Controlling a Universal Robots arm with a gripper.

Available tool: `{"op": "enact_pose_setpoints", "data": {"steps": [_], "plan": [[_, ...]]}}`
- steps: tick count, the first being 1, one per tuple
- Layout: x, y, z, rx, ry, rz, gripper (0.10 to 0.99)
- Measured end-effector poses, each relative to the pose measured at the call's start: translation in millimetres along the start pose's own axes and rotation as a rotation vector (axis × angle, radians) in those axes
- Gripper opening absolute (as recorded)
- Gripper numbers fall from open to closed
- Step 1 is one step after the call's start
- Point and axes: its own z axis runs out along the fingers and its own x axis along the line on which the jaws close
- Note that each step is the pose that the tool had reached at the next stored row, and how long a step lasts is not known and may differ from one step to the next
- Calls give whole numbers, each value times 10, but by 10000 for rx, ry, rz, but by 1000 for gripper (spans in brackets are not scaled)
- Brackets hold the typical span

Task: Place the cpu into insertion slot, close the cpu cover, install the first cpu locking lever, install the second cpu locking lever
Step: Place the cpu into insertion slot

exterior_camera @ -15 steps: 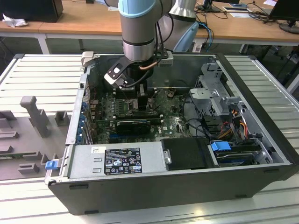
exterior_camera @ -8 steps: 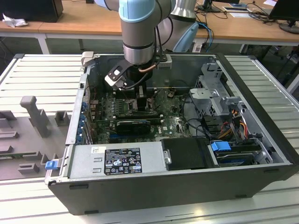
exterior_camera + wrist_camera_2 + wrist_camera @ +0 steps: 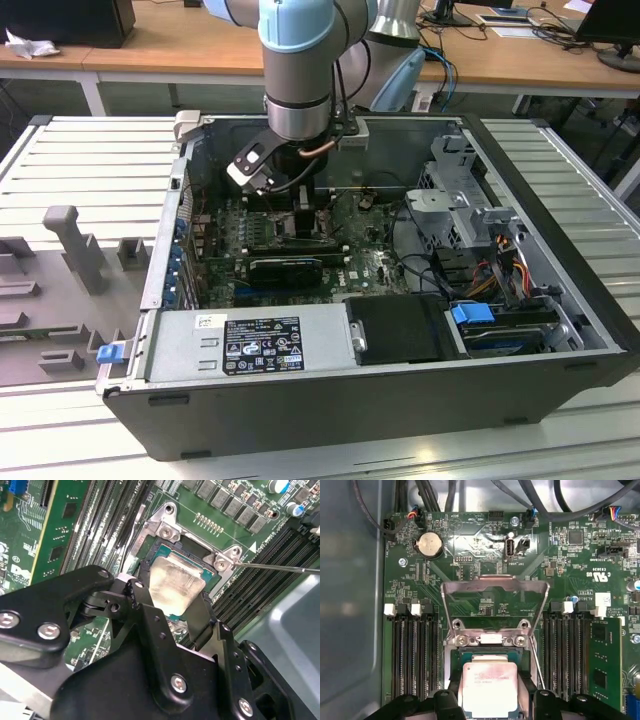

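Exterior view: the pincer [image 3: 300, 212] is down inside the open computer case [image 3: 560, 300], over the green board [image 3: 370, 265]. Can't make out the chip from here.

Second wrist view: the pincer [image 3: 172, 597] is closed on the chip [image 3: 177, 580], with its black fingers [image 3: 150, 615] against two opposite edges. The chip sits in or just over the socket [image 3: 167, 527]; hard to say if it's fully seated. Trick here imo: keep it dead flat and square, no sideways shove, since socket contacts probably bend easily.

First wrist view: the chip [image 3: 489, 692] is between the fingers, and the cover [image 3: 495, 582] stands open just beyond it. A thin lever [image 3: 536, 660] beside the socket looks unhooked.
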Motion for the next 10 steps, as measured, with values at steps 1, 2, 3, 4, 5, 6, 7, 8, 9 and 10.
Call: {"op": "enact_pose_setpoints", "data": {"steps": [1, 2, 3, 4, 5, 6, 7, 8, 9, 10], "plan": [[0, 0, 1, -1, -5, 1, 529], [1, 1, 1, -1, -5, 1, 529], [0, 1, 2, -1, -6, 0, 529], [1, 1, 2, -2, -5, 0, 541], [1, 1, 2, -2, -7, 0, 541], [1, 1, 2, -2, -8, -1, 541], [1, 1, 2, -2, -9, -1, 604], [1, 1, 1, -1, -10, -1, 604], [1, 2, -27, -2, -10, 0, 604], [1, 7, -93, -2, -11, 0, 604]]}}
